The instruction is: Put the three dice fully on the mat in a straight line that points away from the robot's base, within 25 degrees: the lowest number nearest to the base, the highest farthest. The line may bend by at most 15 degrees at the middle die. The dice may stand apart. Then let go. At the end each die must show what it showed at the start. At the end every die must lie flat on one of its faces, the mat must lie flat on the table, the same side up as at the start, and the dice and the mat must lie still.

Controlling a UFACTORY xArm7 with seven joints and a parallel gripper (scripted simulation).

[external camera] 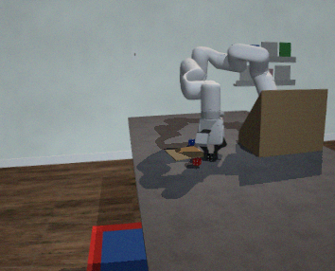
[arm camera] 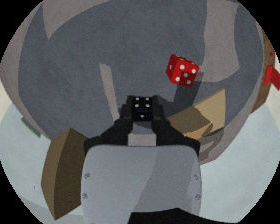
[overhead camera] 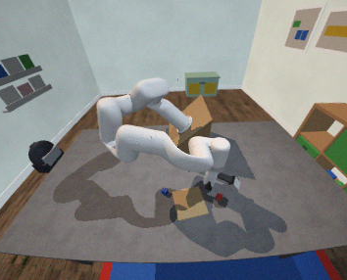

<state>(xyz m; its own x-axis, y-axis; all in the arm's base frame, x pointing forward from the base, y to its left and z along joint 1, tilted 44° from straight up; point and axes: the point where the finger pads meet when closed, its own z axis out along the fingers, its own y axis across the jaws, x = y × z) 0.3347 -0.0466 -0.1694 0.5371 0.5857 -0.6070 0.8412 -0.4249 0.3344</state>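
My gripper (arm camera: 142, 103) is low over the grey table top and shut on a black die (arm camera: 140, 108) that shows one pip on top. In the top view the gripper (overhead camera: 209, 186) stands at the far right corner of the tan mat (overhead camera: 189, 203). A red die (overhead camera: 219, 197) lies on the table just right of the mat, and it also shows in the wrist view (arm camera: 181, 70) beyond the fingers. A blue die (overhead camera: 165, 192) lies on the table off the mat's left edge. In the exterior view the gripper (external camera: 211, 156) stands beside the mat (external camera: 184, 153) with the red die (external camera: 196, 162) in front of it.
A large tan wedge-shaped box (overhead camera: 190, 122) stands on the table behind the arm and shows at the right in the exterior view (external camera: 286, 123). A shelf unit with green bins (overhead camera: 337, 147) stands off the table at the right.
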